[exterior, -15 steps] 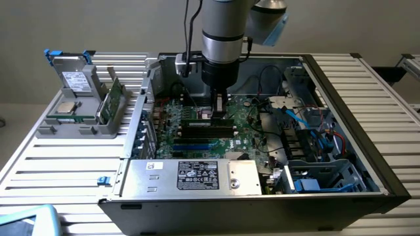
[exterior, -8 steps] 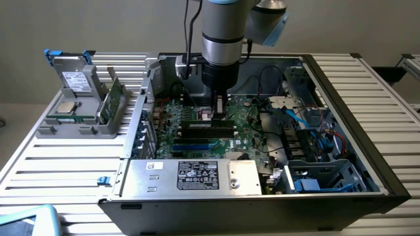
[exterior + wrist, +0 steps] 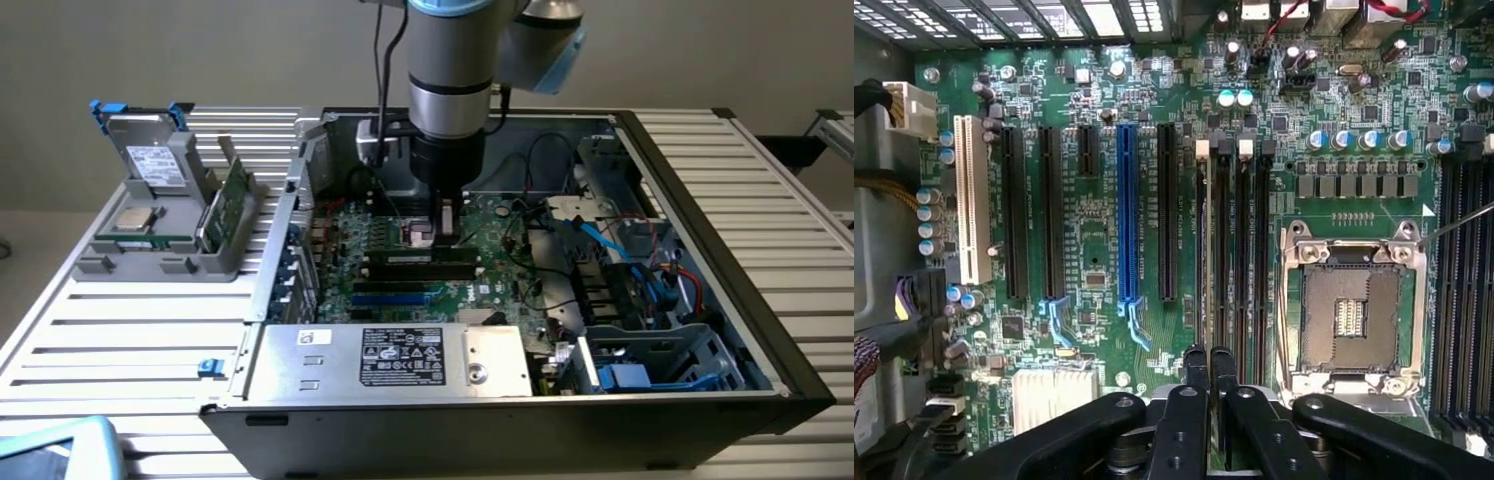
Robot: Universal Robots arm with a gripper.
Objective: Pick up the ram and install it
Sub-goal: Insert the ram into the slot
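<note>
Gripper (image 3: pixel 1210 352) right up at the wrist camera, its black fingers (image 3: pixel 1197 365) clenched together, hanging over the dark memory slots (image 3: pixel 1241 260). In the exterior view it sits at centre frame, low inside the open computer case (image 3: pixel 467 440), just above the green motherboard (image 3: pixel 1099 225). Over at the exterior view's left stands a grey holder (image 3: pixel 147 262) on the slatted table (image 3: pixel 120 330) – but the ram is in the case, upright at the memory slots, right under the gripper.

motherboard (image 3: pixel 1104 230) green | ram (image 3: pixel 238 197) green | blue slot (image 3: pixel 1124 215) | white slot (image 3: pixel 972 200) | pincer (image 3: pixel 1210 353) black
</note>
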